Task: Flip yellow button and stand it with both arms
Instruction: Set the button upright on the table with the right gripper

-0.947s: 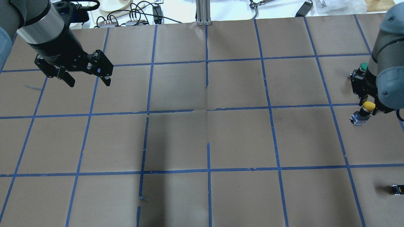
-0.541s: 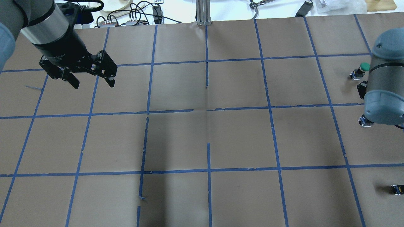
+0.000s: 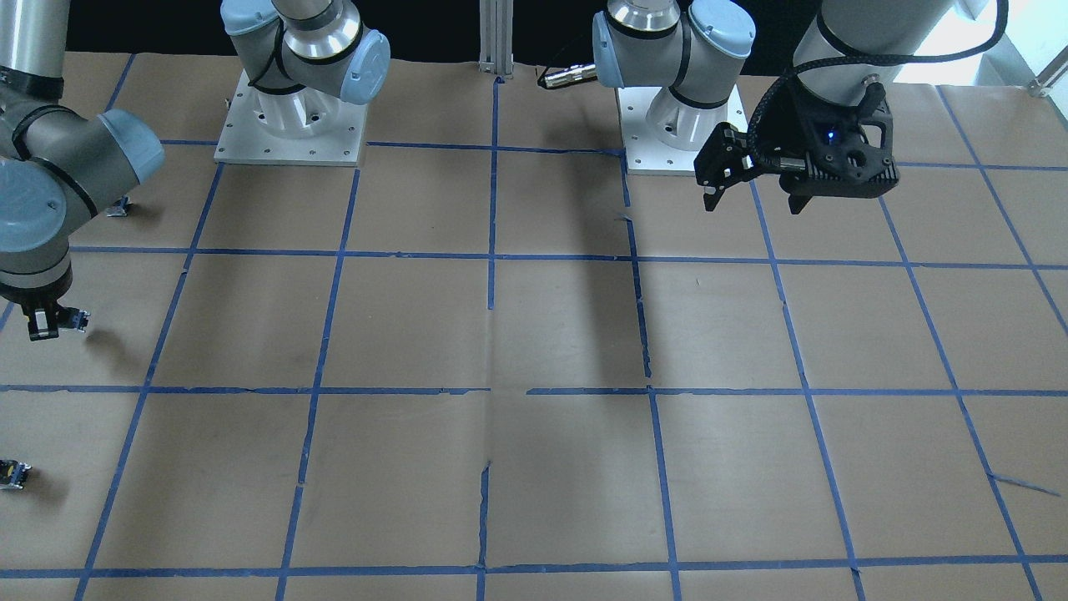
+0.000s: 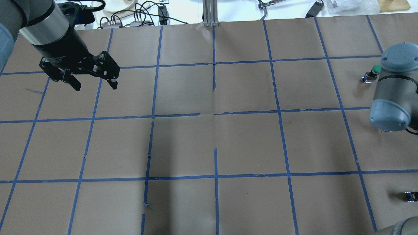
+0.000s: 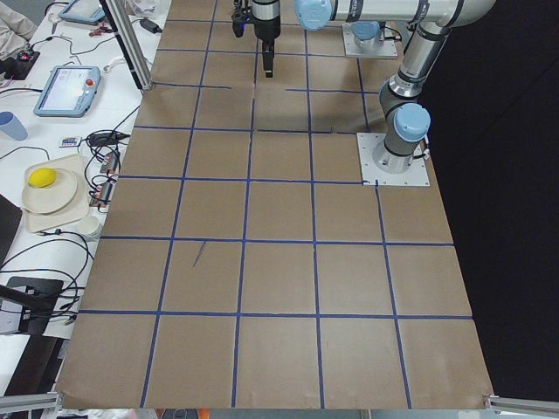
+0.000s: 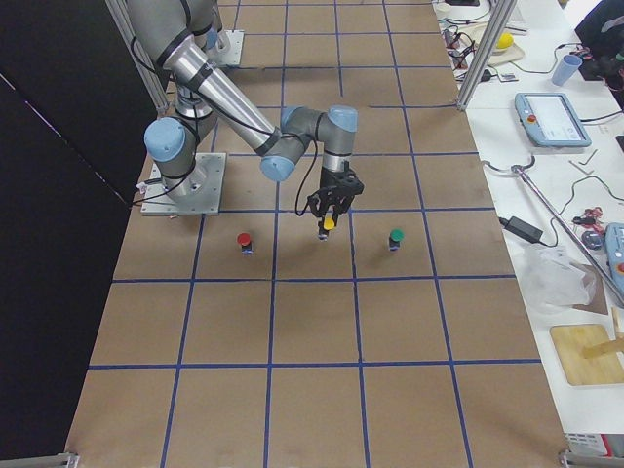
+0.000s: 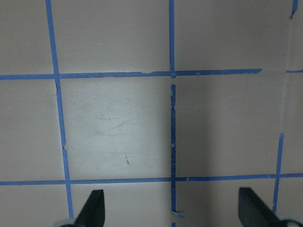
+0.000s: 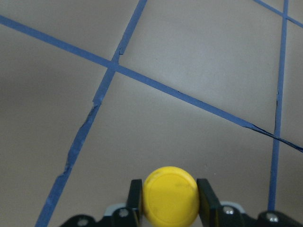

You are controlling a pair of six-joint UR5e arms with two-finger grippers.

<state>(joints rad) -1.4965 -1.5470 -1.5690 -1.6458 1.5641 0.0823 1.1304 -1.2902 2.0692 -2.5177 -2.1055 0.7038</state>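
Note:
My right gripper [image 8: 171,201] is shut on the yellow button [image 8: 170,196], with its fingers [image 8: 207,203] on both sides of the round yellow cap. In the exterior right view the gripper [image 6: 329,216] points down with the button [image 6: 330,224] at its tip, close to the table. In the front view the gripper [image 3: 48,324] shows the grey contact block [image 3: 77,317] sticking out sideways. The overhead view hides both under the right arm's elbow [image 4: 392,107]. My left gripper [image 4: 94,86] is open and empty above the far left of the table; it also shows in the front view [image 3: 751,203].
A green-capped button [image 4: 375,69] stands beyond the right arm; it also shows in the exterior right view [image 6: 395,238]. A red-capped button [image 6: 245,241] stands on the robot's side of the yellow one. A tiny black-grey block with a yellow spot [image 4: 410,195] lies at the right edge.
The right arm's elbow has swung over the yellow button and the right gripper, hiding both in the overhead view. The left gripper has shifted slightly and stays open.

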